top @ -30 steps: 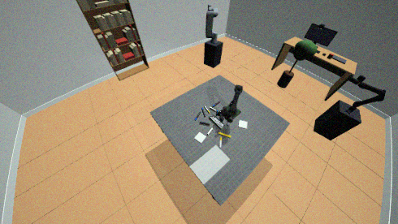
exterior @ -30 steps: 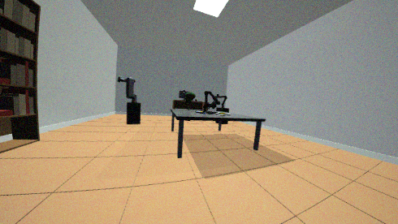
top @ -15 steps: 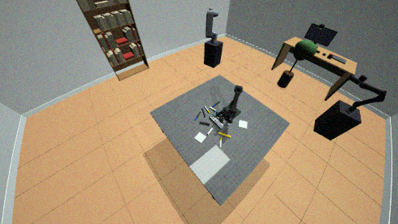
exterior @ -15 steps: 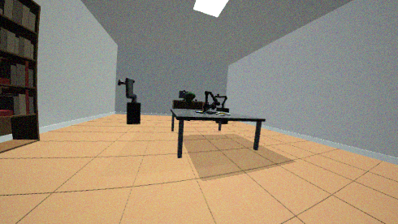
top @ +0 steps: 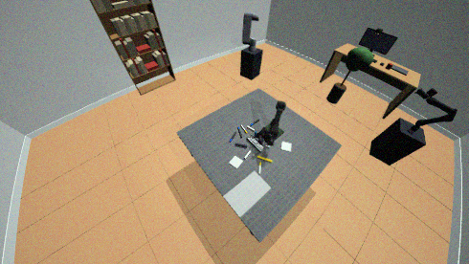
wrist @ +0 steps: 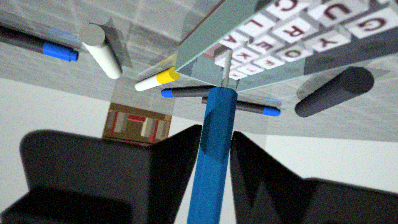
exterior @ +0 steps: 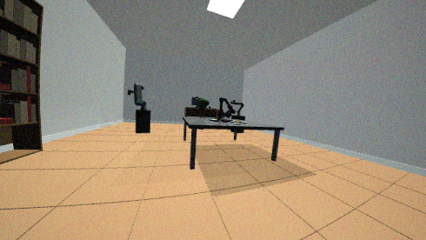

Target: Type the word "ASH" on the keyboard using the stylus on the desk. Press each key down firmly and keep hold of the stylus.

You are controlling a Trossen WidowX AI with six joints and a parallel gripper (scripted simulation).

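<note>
My gripper (wrist: pixel 216 137) (top: pixel 268 136) is shut on the blue stylus (wrist: pixel 218 125), which stands out between the two dark fingers. The stylus's thin grey tip (wrist: pixel 226 67) touches the keyboard (wrist: pixel 292 30) (top: pixel 255 143) at its far end; I cannot read the key under the tip. The keyboard has white keys with dark red letters and lies on the grey table (top: pixel 297 163) (exterior: pixel 235 127). In the exterior view the arm (exterior: pixel 223 110) bends low over the table top.
Loose pens lie around the keyboard: a white cylinder (wrist: pixel 102 50), a yellow-capped marker (wrist: pixel 159 79), blue-capped pens (wrist: pixel 55 50) (wrist: pixel 262 109) and a dark cylinder (wrist: pixel 332 92). Two white notes (top: pixel 235 162) (top: pixel 286 146) and a paper sheet (top: pixel 247 192) lie on the table.
</note>
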